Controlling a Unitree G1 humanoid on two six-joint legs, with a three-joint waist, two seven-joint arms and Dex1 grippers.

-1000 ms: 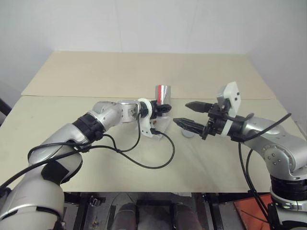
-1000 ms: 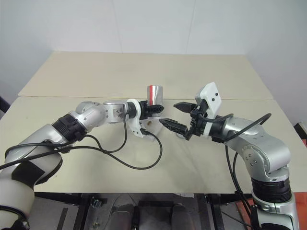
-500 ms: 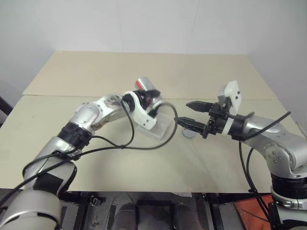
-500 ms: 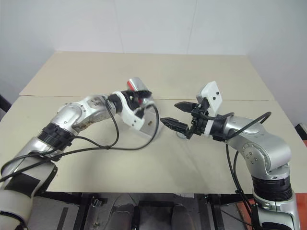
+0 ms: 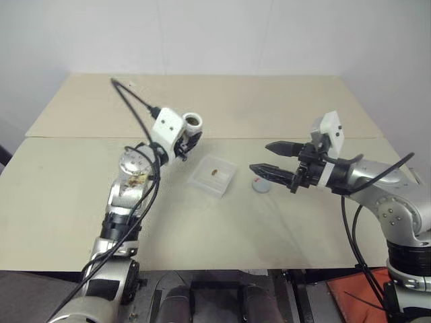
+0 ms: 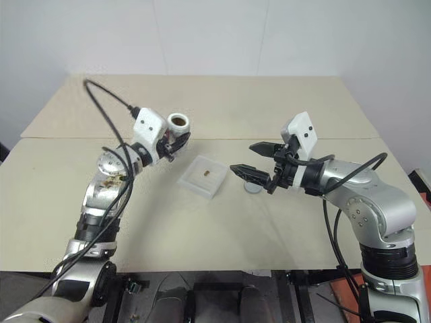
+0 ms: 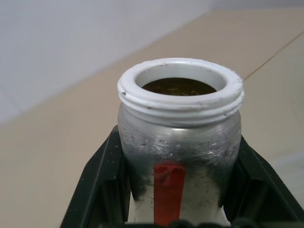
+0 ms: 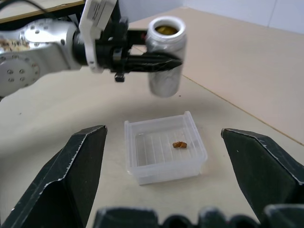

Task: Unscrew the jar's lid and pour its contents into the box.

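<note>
now that the jar [image 5: 192, 122] has been swung back upright in the clenched left pincer [image 5: 188, 138], the contents [image 5: 213, 171] are seen lying in the box [image 5: 211, 177] on the counter [image 5: 81, 175], the lid [image 5: 260, 186] beside, the right pincer [image 5: 275, 161] spread empty.

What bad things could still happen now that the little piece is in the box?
1. The left end effector holds the open jar raised above the table; a slip could probably drop it.
2. The lid lies loose beside the box, under the open right end effector, which might knock it.
3. The brown piece could bounce out if the box gets bumped.
</note>
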